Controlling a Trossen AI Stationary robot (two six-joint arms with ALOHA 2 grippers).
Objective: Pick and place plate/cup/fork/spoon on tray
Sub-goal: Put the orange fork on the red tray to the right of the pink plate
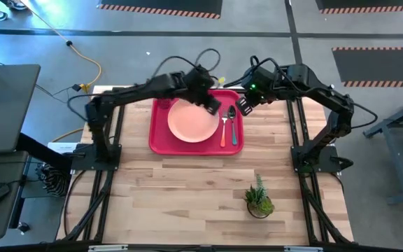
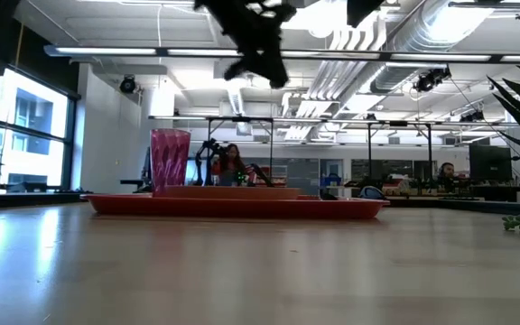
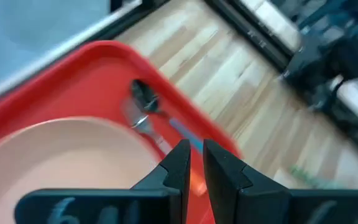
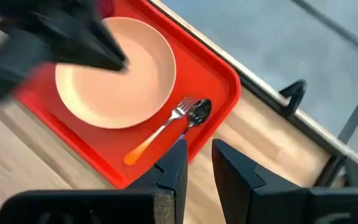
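Observation:
The red tray (image 1: 161, 140) lies at the table's far middle. On it the pink plate (image 1: 193, 120) lies flat, the orange-handled fork (image 1: 224, 131) and the teal-handled spoon (image 1: 232, 120) lie side by side to the plate's right, and the red-pink cup (image 2: 170, 158) stands upright at the far left corner. My left gripper (image 1: 213, 106) hovers above the plate's far right rim, shut and empty. My right gripper (image 1: 245, 105) hovers just past the tray's far right corner, part open and empty. The right wrist view shows the fork (image 4: 160, 134) and the spoon's bowl (image 4: 199, 112) on the tray.
A small potted plant (image 1: 259, 198) stands on the table's near right part. Bare wood lies in front of the tray and to both sides. The arms' bases stand at the table's left and right edges. People and desks show in the room far behind.

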